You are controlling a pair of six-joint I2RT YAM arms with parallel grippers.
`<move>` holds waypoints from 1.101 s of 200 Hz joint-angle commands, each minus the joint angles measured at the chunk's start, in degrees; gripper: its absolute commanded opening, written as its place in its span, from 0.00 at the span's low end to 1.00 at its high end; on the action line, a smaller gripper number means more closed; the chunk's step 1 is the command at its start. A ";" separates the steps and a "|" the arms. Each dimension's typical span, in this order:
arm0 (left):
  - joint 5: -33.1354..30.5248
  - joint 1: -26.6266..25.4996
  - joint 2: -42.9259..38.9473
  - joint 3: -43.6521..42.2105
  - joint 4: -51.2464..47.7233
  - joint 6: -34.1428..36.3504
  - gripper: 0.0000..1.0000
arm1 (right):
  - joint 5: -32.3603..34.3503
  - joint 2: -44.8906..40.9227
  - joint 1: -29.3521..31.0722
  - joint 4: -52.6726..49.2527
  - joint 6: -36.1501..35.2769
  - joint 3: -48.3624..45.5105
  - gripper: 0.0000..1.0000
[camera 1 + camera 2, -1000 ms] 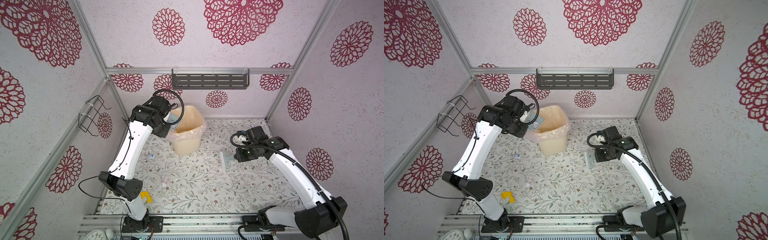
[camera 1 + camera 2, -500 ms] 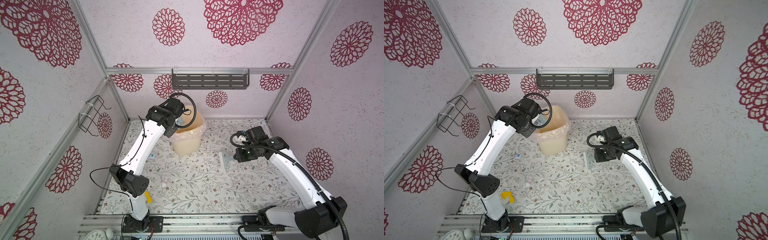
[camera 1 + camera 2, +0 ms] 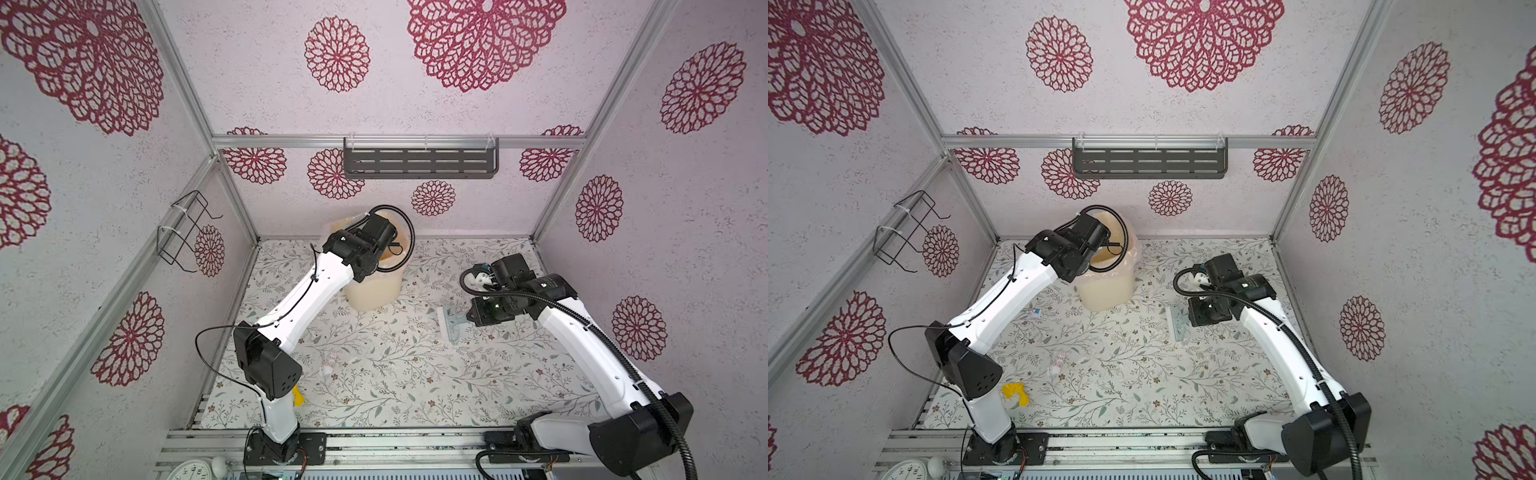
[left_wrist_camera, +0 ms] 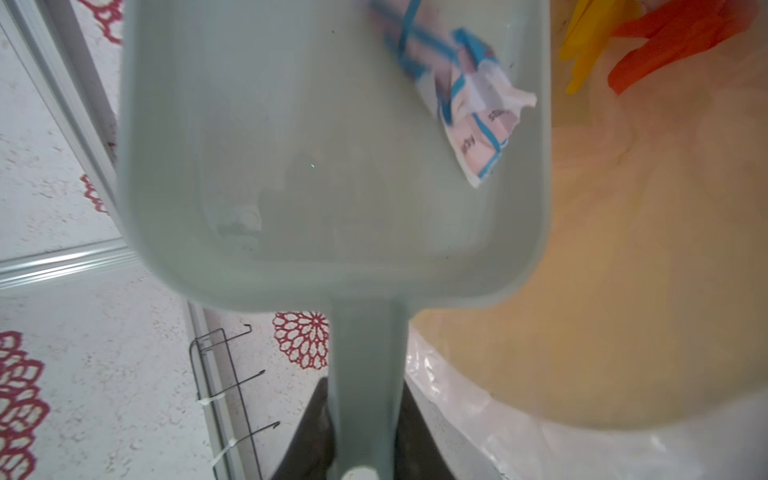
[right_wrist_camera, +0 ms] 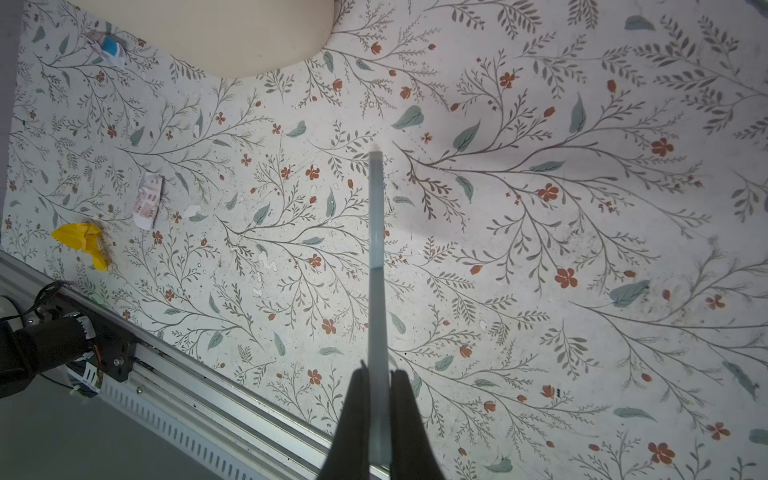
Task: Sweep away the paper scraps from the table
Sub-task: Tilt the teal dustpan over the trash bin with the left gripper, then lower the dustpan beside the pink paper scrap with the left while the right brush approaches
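- The left tool [image 4: 363,436] is clamped on the dustpan [image 4: 291,174] by its handle, one finger on each side. The pan hangs tilted over the mouth of the bin [image 4: 623,299].
- A striped scrap [image 4: 465,104], pinkish with blue lines, lies in the pan against its side wall. A yellow bit [image 4: 582,45] and a red bit [image 4: 673,37] lie inside the lined bin.
- The right tool [image 5: 376,399] is closed tight on the thin brush [image 5: 376,249]. I cannot tell whether the brush touches the worktop [image 5: 540,232].
- The bin stands near the back wall [image 3: 457,224], and the brush is to its right and apart from it.
- The left arm [image 3: 1017,299] slants over the worktop's left side.
- A crumpled yellow scrap [image 3: 1016,394] lies by that arm's base, near the front rail [image 5: 199,386].
- A creased pink scrap [image 3: 1057,362] lies near the yellow one.
- A small blue-white scrap [image 3: 1036,312] lies near the bin's foot.
- The worktop between the brush and these scraps lies open.
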 commanded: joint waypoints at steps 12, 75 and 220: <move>-5.55 -0.33 -4.07 -0.83 6.00 4.66 0.00 | -1.20 -0.88 -0.29 0.16 0.91 0.28 0.00; -4.35 -0.29 -4.78 -0.43 5.29 3.33 0.00 | -1.73 -1.49 -0.15 0.60 1.17 -0.40 0.00; 21.71 1.19 -23.55 -10.64 -1.97 -28.76 0.00 | -15.53 -6.78 14.65 22.39 15.67 -12.81 0.00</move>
